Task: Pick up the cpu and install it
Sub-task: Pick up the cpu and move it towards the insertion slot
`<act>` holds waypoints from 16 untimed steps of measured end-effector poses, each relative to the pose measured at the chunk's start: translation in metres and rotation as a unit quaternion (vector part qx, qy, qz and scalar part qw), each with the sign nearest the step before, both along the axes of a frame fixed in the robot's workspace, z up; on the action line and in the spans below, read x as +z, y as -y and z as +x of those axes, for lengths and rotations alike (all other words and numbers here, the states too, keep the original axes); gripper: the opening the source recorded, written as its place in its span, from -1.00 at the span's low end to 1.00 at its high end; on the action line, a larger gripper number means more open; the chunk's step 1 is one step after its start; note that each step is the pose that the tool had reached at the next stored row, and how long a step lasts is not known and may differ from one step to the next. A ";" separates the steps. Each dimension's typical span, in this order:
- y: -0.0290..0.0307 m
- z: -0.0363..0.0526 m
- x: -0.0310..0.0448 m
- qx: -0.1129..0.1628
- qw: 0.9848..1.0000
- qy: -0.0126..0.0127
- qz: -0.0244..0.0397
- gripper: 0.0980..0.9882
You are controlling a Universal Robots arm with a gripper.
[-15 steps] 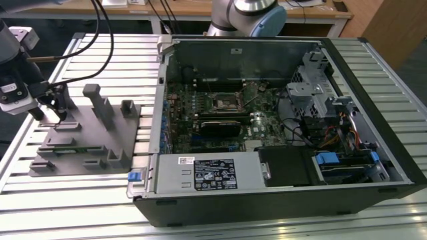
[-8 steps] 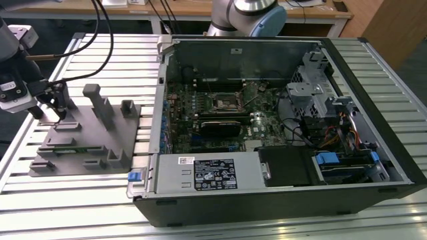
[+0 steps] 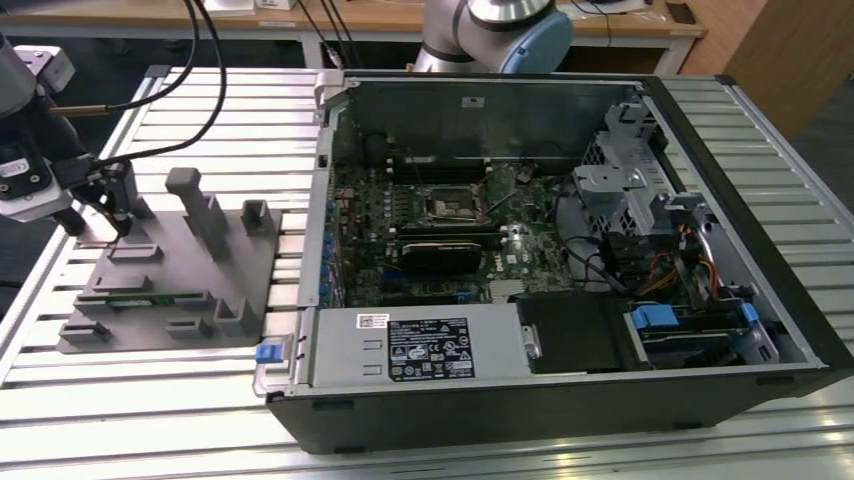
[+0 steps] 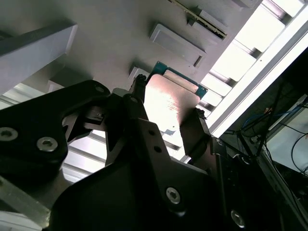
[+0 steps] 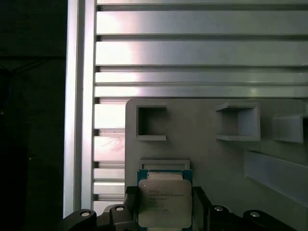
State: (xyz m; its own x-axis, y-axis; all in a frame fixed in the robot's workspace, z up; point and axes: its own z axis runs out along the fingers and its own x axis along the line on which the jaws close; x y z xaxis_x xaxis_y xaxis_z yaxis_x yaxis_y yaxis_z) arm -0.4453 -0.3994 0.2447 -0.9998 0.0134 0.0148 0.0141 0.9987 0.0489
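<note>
The cpu (image 5: 163,204) is a small square chip with a pale metal top and a green edge. It sits between the black fingers (image 5: 131,197) of my gripper (image 5: 164,195), which is shut on its two sides. In the second wrist view the cpu (image 4: 171,103) shines between the same fingers, just above the grey tray (image 4: 110,43). In the exterior view my gripper (image 3: 110,218) hangs over the far-left corner of the grey tray (image 3: 174,290). The square socket (image 3: 451,203) lies on the motherboard inside the open computer case (image 3: 561,400), well off to the exterior view's right.
Upright grey posts (image 3: 200,215) stand on the tray close to my gripper. A long green memory stick (image 3: 140,297) lies in a tray slot. Everything rests on a slatted aluminium table (image 3: 160,110). Cables, a drive cage (image 3: 627,170) and a power supply (image 3: 420,345) crowd the case.
</note>
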 end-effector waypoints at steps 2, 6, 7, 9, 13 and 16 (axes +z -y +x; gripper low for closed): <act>-0.0002 0.0000 0.0008 0.000 1.000 0.000 0.000 0.00; -0.0007 0.0000 0.0025 0.000 1.000 0.000 0.000 0.00; -0.0008 0.0000 0.0030 0.000 1.000 0.000 0.000 0.00; -0.0011 0.0000 0.0037 0.000 1.000 0.000 0.000 0.00; -0.0015 0.0000 0.0053 0.000 1.000 0.000 0.000 0.00; -0.0018 0.0000 0.0066 0.000 1.000 0.000 0.000 0.00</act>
State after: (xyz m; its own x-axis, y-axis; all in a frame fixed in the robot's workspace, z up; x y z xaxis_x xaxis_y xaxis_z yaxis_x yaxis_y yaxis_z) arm -0.4453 -0.3976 0.2514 -0.9998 0.0134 0.0150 0.0141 0.9987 0.0488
